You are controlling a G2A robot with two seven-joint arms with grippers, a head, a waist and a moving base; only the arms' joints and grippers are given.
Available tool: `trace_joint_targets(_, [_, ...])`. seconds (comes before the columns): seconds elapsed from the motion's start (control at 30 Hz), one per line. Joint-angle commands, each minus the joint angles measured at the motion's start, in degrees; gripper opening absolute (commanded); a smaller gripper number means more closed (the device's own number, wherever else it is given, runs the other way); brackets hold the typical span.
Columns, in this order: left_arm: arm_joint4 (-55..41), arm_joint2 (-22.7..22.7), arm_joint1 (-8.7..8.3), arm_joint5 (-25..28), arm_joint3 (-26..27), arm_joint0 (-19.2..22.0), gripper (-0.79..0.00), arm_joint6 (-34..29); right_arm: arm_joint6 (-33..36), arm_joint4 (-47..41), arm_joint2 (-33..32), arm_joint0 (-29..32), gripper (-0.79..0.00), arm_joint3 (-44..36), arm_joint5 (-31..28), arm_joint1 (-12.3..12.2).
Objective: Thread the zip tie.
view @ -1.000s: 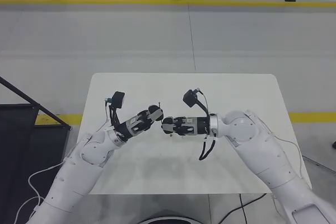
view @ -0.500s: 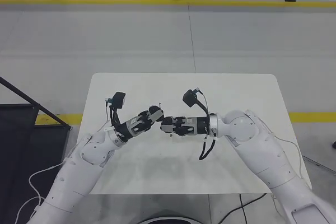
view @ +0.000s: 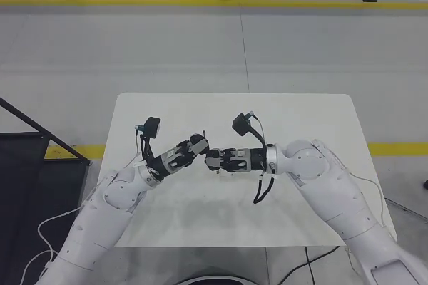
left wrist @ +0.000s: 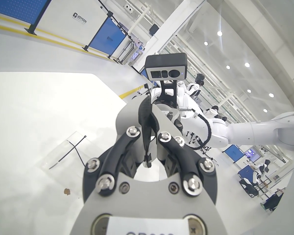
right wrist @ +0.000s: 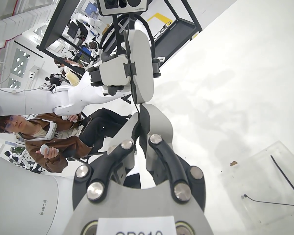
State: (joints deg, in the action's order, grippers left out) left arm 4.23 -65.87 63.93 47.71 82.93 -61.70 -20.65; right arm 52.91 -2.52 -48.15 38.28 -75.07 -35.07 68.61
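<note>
A thin black zip tie (view: 202, 132) is held in the air over the middle of the white table (view: 307, 121), where the two grippers meet tip to tip. My left gripper (view: 202, 140) is shut on it. In the left wrist view the strap (left wrist: 147, 91) runs between the pressed pads of the left gripper (left wrist: 148, 106) and sticks out past the tips. My right gripper (right wrist: 140, 111) is shut too, just under the left gripper (right wrist: 131, 79). A short length of zip tie (right wrist: 136, 108) spans the small gap between them. The right gripper (view: 208, 154) sits close beside the left.
A clear shallow tray (left wrist: 56, 155) lies on the table below the grippers, with spare black zip ties (left wrist: 73, 147) in it. The right wrist view shows the same tray (right wrist: 279, 152) and spare ties (right wrist: 284, 174). A small brown crumb (left wrist: 67, 191) lies beside the tray.
</note>
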Motion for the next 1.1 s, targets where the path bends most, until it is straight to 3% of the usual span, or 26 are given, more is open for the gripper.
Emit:
trace_joint_targets(0.0, [-0.12, -0.04, 0.04, 0.06, -0.08, 0.02, -0.785, -0.02, 0.06, -0.04, -0.01, -0.02, -0.785, 0.05, -0.05, 0.03])
trace_joint_targets(0.17, [-0.28, -0.10, 0.13, 0.19, -0.22, 0.09, -0.785, -0.27, 0.01, 0.01, -0.09, -0.01, -0.785, 0.08, -0.15, 0.10])
trace_joint_targets(0.2, [-0.31, -0.11, 0.15, 0.20, -0.25, 0.10, -0.751, -0.33, 0.01, 0.04, -0.11, 0.01, -0.785, 0.05, -0.24, 0.11])
trace_joint_targets(0.23, [-0.33, -0.13, 0.17, 0.21, -0.28, 0.12, -0.566, -0.37, 0.02, 0.05, -0.13, 0.02, -0.785, 0.09, -0.26, 0.12])
trace_joint_targets(0.27, [-0.38, -0.12, 0.19, 0.16, -0.31, 0.12, -0.256, -0.45, 0.00, 0.08, -0.16, 0.03, -0.785, 0.08, -0.21, 0.13])
trace_joint_targets(0.3, [-0.48, -0.11, 0.21, 0.13, -0.32, 0.16, -0.003, -0.55, -0.03, 0.08, -0.19, 0.05, -0.785, 0.05, -0.19, 0.14])
trace_joint_targets(0.67, [-2.82, -1.29, 0.15, -0.19, -0.46, 0.05, 0.000, -1.63, 1.02, 0.20, -1.50, 0.56, -0.785, -0.64, 0.20, -0.22])
trace_joint_targets(0.93, [-6.27, -1.54, -0.49, 2.49, -2.48, 0.76, 0.000, -9.76, 13.14, -0.79, -3.30, -0.08, -0.785, -4.17, 4.24, -1.68])
trace_joint_targets(1.07, [-6.86, -1.31, -0.65, 4.43, -3.36, 0.78, 0.000, -11.72, 15.60, -2.08, -4.82, 0.28, -0.785, -6.09, 5.96, -2.32])
